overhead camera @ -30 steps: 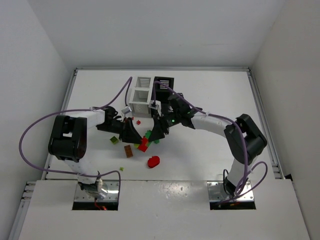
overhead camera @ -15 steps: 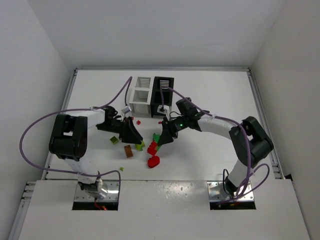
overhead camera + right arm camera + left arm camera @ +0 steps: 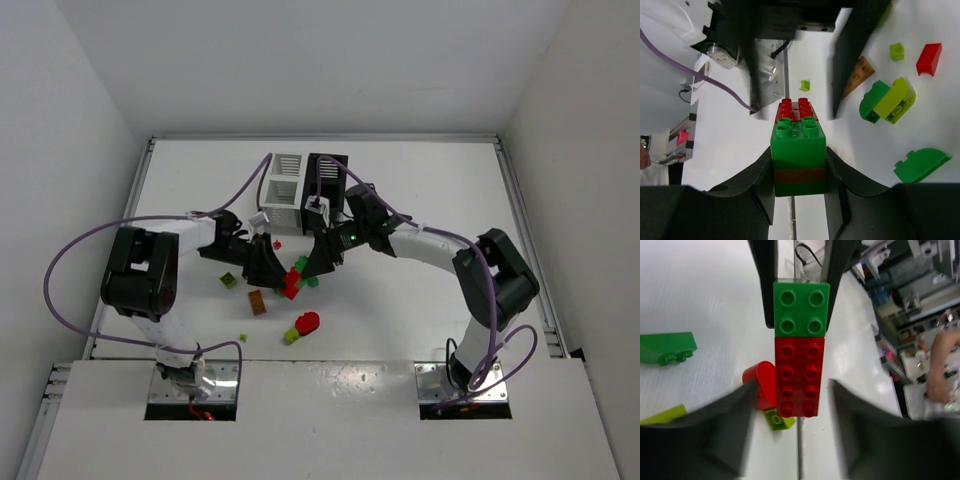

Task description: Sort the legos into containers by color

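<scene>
We see the right pincer (image 3: 799, 167) squeezing a green brick (image 3: 798, 145) tight, just in front of the bins (image 3: 283, 203). A red brick (image 3: 799, 376) is stuck to the green brick and pokes out toward the left pincer (image 3: 794, 390). The left pincer is spread wide around the red brick, with a gap on each side, so it holds nothing. More legos lie loose on the surface (image 3: 420, 190), farther from the bins: a round red one (image 3: 307, 322), a brown one (image 3: 258, 302) and a small yellow-green one (image 3: 290, 337).
</scene>
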`<action>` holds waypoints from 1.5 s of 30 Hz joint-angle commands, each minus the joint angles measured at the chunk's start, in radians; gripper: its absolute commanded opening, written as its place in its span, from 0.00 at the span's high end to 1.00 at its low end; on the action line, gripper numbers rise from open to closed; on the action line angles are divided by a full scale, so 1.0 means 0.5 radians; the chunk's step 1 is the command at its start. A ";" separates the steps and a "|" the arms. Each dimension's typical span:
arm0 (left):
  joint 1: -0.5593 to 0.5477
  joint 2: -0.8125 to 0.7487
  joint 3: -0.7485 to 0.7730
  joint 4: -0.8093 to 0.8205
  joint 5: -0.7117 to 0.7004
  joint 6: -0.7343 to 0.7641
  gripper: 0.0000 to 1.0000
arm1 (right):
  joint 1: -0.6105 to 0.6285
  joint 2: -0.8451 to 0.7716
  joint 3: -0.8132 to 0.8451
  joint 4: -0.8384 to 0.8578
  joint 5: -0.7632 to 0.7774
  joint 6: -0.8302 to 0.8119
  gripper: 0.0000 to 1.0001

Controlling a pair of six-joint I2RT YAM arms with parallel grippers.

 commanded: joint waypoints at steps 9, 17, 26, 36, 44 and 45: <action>-0.026 0.033 0.109 0.007 0.074 0.062 0.92 | -0.013 -0.065 0.017 -0.067 -0.083 -0.158 1.00; -0.007 0.033 0.128 -0.012 0.095 0.062 0.73 | -0.013 -0.087 -0.088 -0.193 -0.043 -0.336 1.00; -0.007 0.033 0.128 -0.012 0.095 0.044 0.39 | -0.013 -0.065 -0.030 -0.193 -0.043 -0.318 1.00; -0.007 0.015 0.128 -0.012 0.141 0.062 0.15 | 0.042 -0.022 0.026 -0.175 -0.080 -0.318 1.00; -0.007 0.128 0.271 -0.367 0.160 0.395 0.15 | 0.137 0.051 0.179 -0.156 -0.117 -0.281 1.00; -0.007 0.153 0.302 -0.413 0.178 0.442 0.17 | 0.155 0.072 0.179 -0.156 -0.117 -0.281 1.00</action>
